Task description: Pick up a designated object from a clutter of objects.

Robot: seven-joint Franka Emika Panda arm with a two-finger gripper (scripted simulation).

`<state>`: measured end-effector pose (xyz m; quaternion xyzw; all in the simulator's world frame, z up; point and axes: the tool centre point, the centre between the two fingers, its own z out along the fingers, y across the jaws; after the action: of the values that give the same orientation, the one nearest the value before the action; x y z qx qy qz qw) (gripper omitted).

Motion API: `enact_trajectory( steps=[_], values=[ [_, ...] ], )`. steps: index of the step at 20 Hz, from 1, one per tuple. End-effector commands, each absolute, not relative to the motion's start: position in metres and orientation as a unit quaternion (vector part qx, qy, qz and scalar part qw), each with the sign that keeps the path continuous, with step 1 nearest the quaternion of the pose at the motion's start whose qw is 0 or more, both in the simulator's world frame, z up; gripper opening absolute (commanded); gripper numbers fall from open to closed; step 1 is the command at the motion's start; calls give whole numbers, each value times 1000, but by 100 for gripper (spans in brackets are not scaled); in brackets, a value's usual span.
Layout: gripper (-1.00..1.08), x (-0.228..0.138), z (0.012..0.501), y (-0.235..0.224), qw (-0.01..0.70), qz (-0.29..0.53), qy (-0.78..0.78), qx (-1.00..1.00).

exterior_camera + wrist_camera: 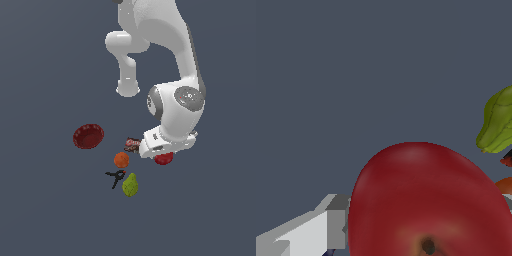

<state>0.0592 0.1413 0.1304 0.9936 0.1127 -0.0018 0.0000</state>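
A: Is anything seen in the bowl?
B: Nothing. The apple lies under the gripper, far right of it.
A: Clamped?
B: It cannot be told.

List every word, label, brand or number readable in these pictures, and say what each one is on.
No text can be read.
The packet beside the orange has pale marks, too small and blurred to read.
The apple, pear, bowl, clamp and arm show no text.
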Motion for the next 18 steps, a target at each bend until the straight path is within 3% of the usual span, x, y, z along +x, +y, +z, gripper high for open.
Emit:
enact_trajectory(
  steps=[1, 18],
  values=[
    [-100, 62, 154, 117, 0, 0, 113, 994],
    [-100, 81, 305, -41, -1, 0, 113, 994]
  ],
)
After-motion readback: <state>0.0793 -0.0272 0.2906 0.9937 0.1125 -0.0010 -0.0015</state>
